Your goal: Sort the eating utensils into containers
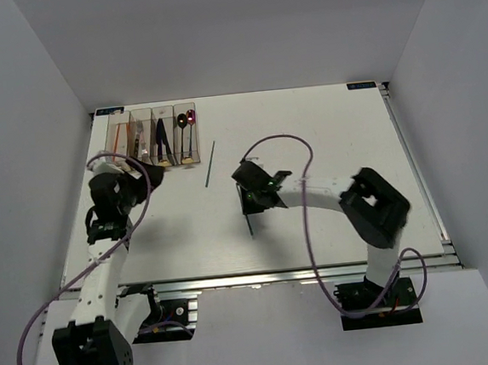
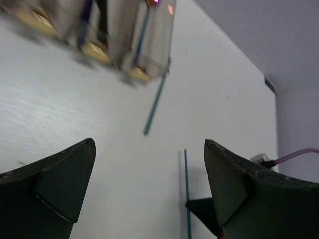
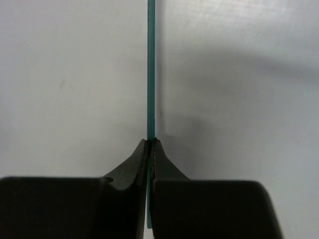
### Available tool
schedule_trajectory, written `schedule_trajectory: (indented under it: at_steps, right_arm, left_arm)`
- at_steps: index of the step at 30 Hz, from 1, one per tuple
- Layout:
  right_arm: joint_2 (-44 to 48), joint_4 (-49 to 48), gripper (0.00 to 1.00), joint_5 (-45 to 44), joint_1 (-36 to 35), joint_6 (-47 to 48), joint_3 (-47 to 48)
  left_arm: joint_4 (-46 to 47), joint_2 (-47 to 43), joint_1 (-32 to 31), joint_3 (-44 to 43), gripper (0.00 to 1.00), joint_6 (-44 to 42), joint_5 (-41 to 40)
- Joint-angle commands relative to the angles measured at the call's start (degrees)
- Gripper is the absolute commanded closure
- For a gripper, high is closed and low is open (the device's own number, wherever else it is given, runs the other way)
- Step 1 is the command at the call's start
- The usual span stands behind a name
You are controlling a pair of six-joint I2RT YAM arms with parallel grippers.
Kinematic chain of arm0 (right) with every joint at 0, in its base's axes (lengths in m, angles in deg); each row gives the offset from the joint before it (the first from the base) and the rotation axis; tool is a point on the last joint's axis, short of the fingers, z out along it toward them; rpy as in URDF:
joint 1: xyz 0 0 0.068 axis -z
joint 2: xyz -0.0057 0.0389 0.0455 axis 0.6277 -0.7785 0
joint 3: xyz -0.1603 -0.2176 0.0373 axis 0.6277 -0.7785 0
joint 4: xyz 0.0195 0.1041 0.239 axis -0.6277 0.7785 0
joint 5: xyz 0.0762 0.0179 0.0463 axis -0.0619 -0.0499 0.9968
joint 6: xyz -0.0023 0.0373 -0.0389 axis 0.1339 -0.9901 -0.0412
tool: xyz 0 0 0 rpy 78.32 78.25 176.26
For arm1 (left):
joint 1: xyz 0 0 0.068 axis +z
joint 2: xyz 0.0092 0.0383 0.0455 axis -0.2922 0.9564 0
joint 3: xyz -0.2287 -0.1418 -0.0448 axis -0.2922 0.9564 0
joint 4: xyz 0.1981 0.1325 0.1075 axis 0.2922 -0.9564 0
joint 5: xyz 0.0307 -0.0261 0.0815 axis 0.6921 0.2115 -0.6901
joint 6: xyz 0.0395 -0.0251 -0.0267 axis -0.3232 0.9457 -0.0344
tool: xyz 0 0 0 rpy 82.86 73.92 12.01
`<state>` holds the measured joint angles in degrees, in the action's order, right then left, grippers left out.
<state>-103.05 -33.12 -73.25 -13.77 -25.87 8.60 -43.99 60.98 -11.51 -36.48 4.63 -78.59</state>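
Item one: right gripper (image 3: 150, 143), jaws together, clamped on a green chopstick (image 3: 150, 69); the stick runs straight out ahead of the fingertips over the worktop (image 1: 334, 140), around its middle and a little toward the near edge; I cannot tell whether it is off the surface.
Item two: left gripper (image 2: 149, 144), jaws wide apart, nothing between them; it hangs near the left edge, just on the near side of the containers (image 1: 152, 114).
Item three: containers, four clear bins in a row at the far left corner; I see spoons (image 1: 185, 119), one black, one pink-red, in the right-end bin.
Item four: second green chopstick (image 1: 210, 164), flat on the worktop just beside that right-end bin; apart from both grippers.
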Motion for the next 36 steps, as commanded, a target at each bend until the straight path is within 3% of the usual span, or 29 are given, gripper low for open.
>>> schedule_trajectory:
  at_steps: [1,3,6,13,18,21,28,36]
  right_arm:
    - [14.21,-20.78,1.00,14.64,-0.09,5.06,-12.67]
    - [19.74,-31.14,1.00,23.16,0.35,4.81,-16.94]
    - [23.27,-37.06,1.00,28.37,0.35,3.75,-20.38]
    - [24.52,-38.83,1.00,30.85,0.35,1.64,-18.89]
    - [24.34,-40.69,1.00,33.31,0.43,0.32,-18.01]
    - [23.55,-38.23,1.00,30.86,0.35,-0.38,-16.34]
    - [23.28,-39.81,1.00,28.83,1.84,-5.03,-18.79]
    - [24.51,-37.35,1.00,26.81,3.51,-5.83,-19.15]
  left_arm:
    - [12.84,4.67,-3.88,8.89,0.02,14.08,16.35]
    - [20.60,7.21,-10.87,10.85,0.02,16.75,16.45]
    - [27.72,9.33,-17.23,12.44,0.07,20.62,15.48]
    - [36.43,11.00,-20.15,13.85,0.14,26.33,14.86]
    - [37.14,11.71,-20.33,13.15,0.31,26.08,15.13]
    - [37.84,11.80,-20.33,13.41,0.30,26.25,15.57]
    - [34.17,10.92,-20.33,13.59,0.18,24.77,12.67]
    - [29.41,7.85,-20.33,12.53,0.13,22.83,6.87]
